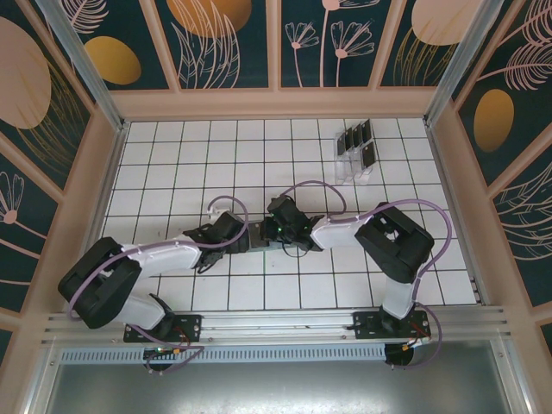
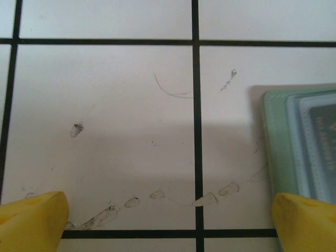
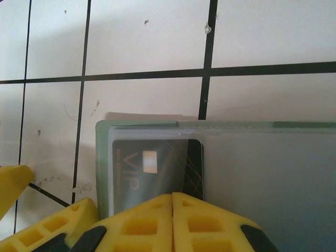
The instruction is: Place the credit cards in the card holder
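The green card holder [image 3: 262,173] lies open on the tabletop [image 3: 147,47], with one dark card [image 3: 152,168] in its clear sleeve. Our right claw [image 3: 172,202] is pressed closed at its edge. Our left claw [image 2: 169,212] gapes wide beside it, pinning nothing, so a push may skid the holder.

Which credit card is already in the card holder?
The black card marked VIP, lying flat under the clear sleeve of the green card holder. The other cards stand upright in the clear rack, far right.
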